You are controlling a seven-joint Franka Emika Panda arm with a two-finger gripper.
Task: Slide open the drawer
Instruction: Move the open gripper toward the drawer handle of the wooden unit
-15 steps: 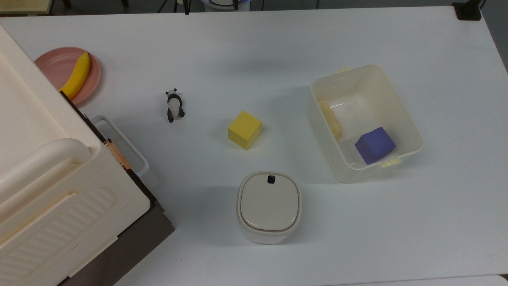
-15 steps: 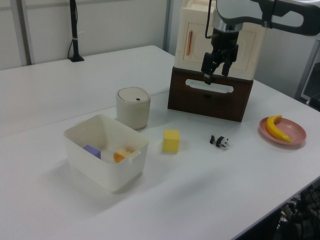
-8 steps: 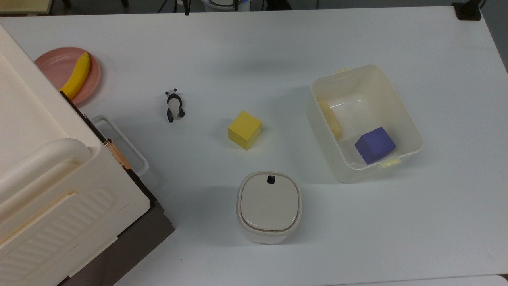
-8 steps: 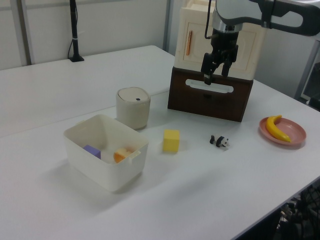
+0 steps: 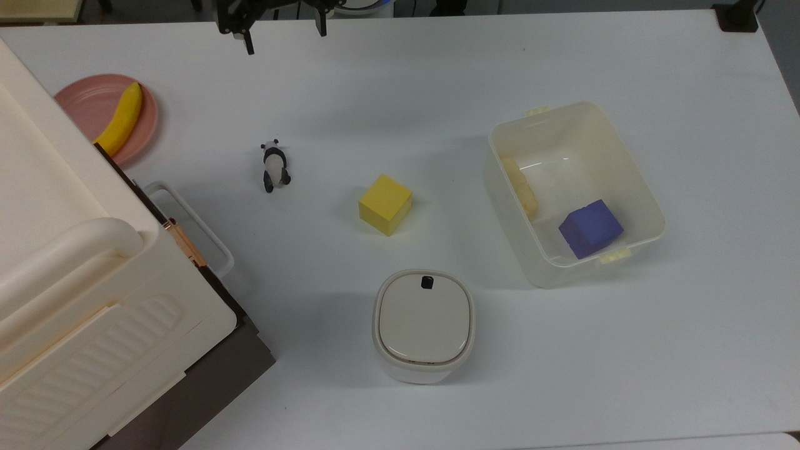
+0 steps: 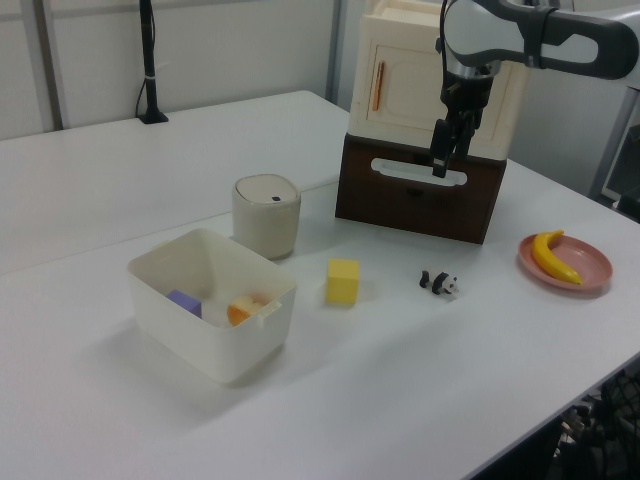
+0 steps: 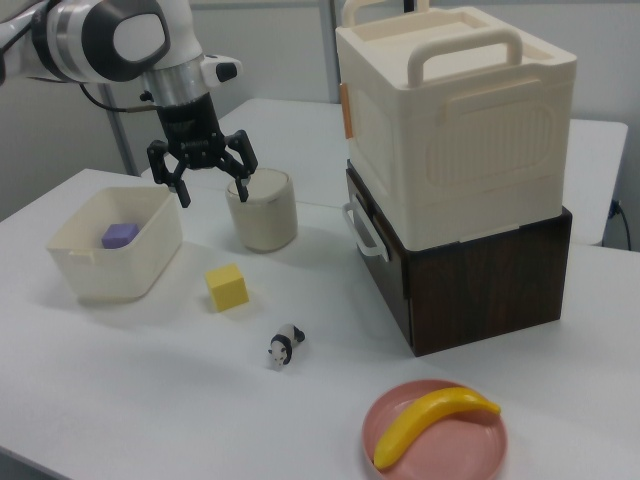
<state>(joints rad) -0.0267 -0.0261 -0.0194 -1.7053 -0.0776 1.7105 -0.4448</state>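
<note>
My claw (image 7: 205, 172) hangs wide open and empty high over the table, well clear of the drawer and its white handle (image 7: 362, 232).

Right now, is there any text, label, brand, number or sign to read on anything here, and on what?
None: no readable text in any view.
Cabinet: plain moulded ribs, no label.
Drawer: bare dark front.
Lidded bin: a small dark mark on the lid, not lettering.
</note>
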